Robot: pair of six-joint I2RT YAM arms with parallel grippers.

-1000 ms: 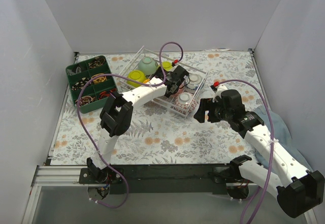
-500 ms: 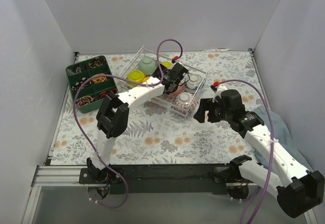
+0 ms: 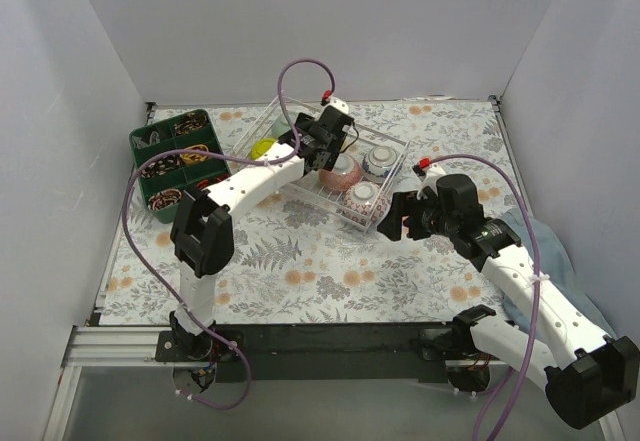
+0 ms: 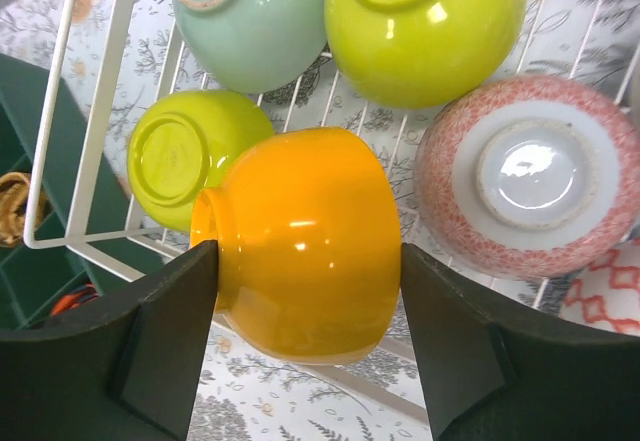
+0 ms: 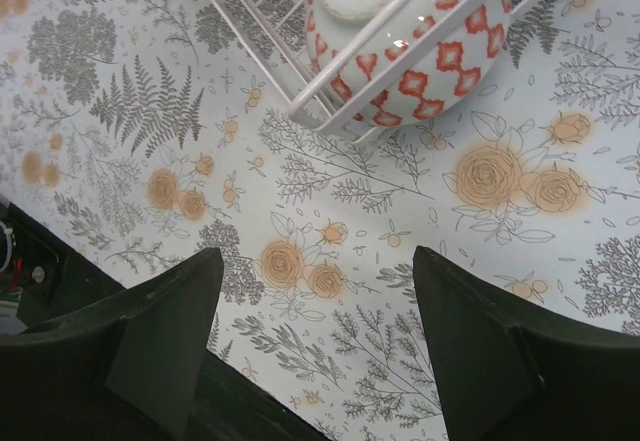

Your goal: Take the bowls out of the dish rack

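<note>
My left gripper [image 3: 318, 146] is over the white wire dish rack [image 3: 395, 176] and is shut on the orange bowl [image 4: 305, 241], one finger on each side of it. Round it in the left wrist view lie a pale green bowl [image 4: 250, 21], two lime-yellow bowls [image 4: 425, 26] [image 4: 185, 156] and a pink-patterned bowl [image 4: 530, 176], all upside down. The top view also shows a blue-and-white bowl [image 3: 381, 161] and a red-patterned bowl [image 3: 363, 198]. My right gripper [image 3: 400, 216] is open and empty above the cloth, just off the rack's near corner [image 5: 305, 116], where the red-patterned bowl [image 5: 400, 51] sits.
A dark green compartmented tray [image 3: 175, 161] with small items stands left of the rack. A floral cloth [image 3: 330, 261] covers the table. A blue cloth [image 3: 545, 246] lies at the right edge. White walls close in three sides.
My left gripper has moved up over the rack, uncovering the pink-patterned bowl. The right arm has barely moved.
</note>
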